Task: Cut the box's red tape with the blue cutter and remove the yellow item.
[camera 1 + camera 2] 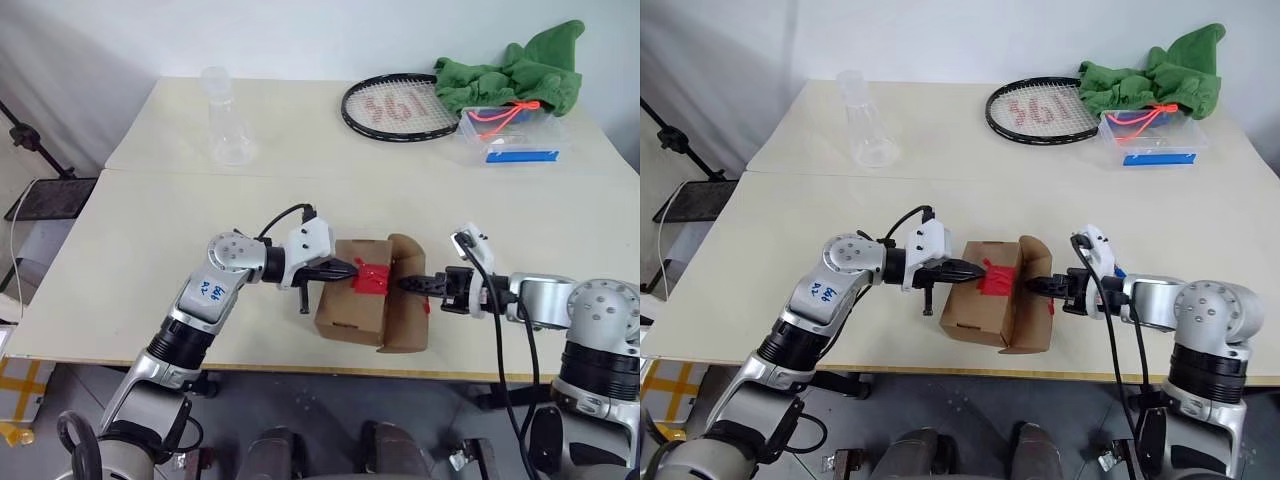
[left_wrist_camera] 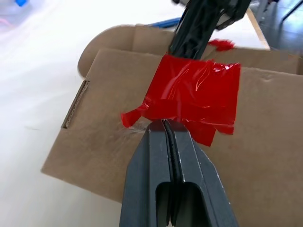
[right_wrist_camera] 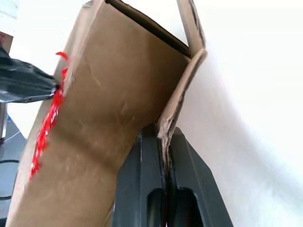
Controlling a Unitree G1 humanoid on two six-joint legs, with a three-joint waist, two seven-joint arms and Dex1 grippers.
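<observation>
The box is a small brown cardboard carton resting near the front edge of the pale table, between the two arms. A patch of crumpled red tape sits on its top face, and a smaller red scrap shows on the raised flap at its right side. That flap stands up and curves outward, leaving the carton open on that side.

The left gripper reaches in from the left, pointing right across the top of the box. Its fingers are clenched together, tips touching the near edge of the red tape; the left wrist view shows the closed tips against the cardboard just where the tape begins. Whether they pinch a tape edge cannot be told.

The right gripper comes in from the right, pointing left. Its fingers are clamped on the edge of the raised flap, as the right wrist view shows, with cardboard caught between them.

At the far side of the table lie a racket, a green cloth, a clear plastic container with a blue label and an orange cord, and a clear flask. All stand well apart from the box, and the blue cutter lies just beside the right gripper, partly hidden by the arm.
</observation>
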